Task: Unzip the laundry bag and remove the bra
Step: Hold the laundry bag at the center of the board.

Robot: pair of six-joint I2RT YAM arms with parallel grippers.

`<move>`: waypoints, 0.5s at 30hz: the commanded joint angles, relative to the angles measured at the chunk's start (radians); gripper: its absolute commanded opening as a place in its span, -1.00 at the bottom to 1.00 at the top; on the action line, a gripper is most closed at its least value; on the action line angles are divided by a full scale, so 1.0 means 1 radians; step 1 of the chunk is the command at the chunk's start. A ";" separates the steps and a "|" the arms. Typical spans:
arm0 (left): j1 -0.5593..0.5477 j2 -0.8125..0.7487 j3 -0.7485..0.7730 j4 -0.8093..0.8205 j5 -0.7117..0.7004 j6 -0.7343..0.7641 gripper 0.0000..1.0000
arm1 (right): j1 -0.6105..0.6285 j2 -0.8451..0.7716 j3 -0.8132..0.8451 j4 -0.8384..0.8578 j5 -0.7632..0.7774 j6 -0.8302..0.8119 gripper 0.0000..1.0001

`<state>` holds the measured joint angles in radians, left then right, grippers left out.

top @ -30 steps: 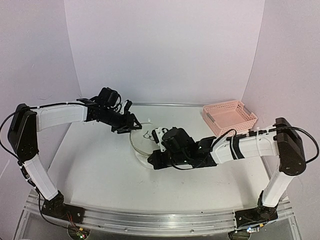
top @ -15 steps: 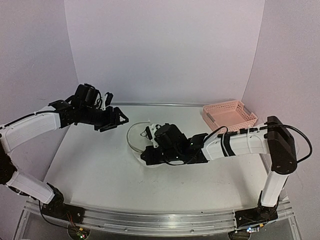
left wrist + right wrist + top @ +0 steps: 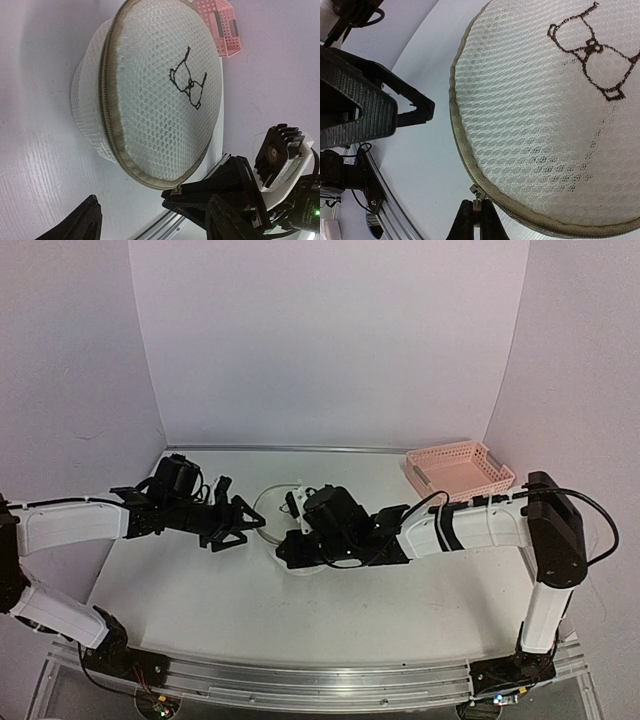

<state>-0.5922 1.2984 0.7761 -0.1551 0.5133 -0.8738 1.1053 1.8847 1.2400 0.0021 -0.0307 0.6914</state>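
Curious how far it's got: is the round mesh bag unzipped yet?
No, in the right wrist view the laundry bag's zipper lies closed either side of its pull, which the right gripper pinches.

Top view looks down from behind; both wrist views closely share the laundry bag (image 3: 165, 100).

Soft, even light from above keeps the table (image 3: 200, 590) and walls (image 3: 330, 340) bright, shadows faint and soft-edged. Streaks of glare cross the table in the left wrist view. Bag (image 3: 545, 125) mesh reads sharp up close; the top view is softer.
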 commanded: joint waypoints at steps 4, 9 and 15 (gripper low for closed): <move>-0.039 0.094 -0.005 0.236 0.055 -0.095 0.43 | 0.004 -0.006 0.045 0.022 -0.009 -0.014 -1.00; -0.043 0.133 -0.011 0.274 0.039 -0.124 0.43 | 0.004 -0.016 0.033 0.022 -0.010 -0.015 -1.00; -0.043 0.160 -0.009 0.281 0.021 -0.131 0.43 | 0.005 -0.030 0.019 0.022 -0.006 -0.017 -1.00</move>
<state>-0.6323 1.4467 0.7631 0.0597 0.5465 -0.9863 1.1053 1.8847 1.2446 0.0017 -0.0372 0.6846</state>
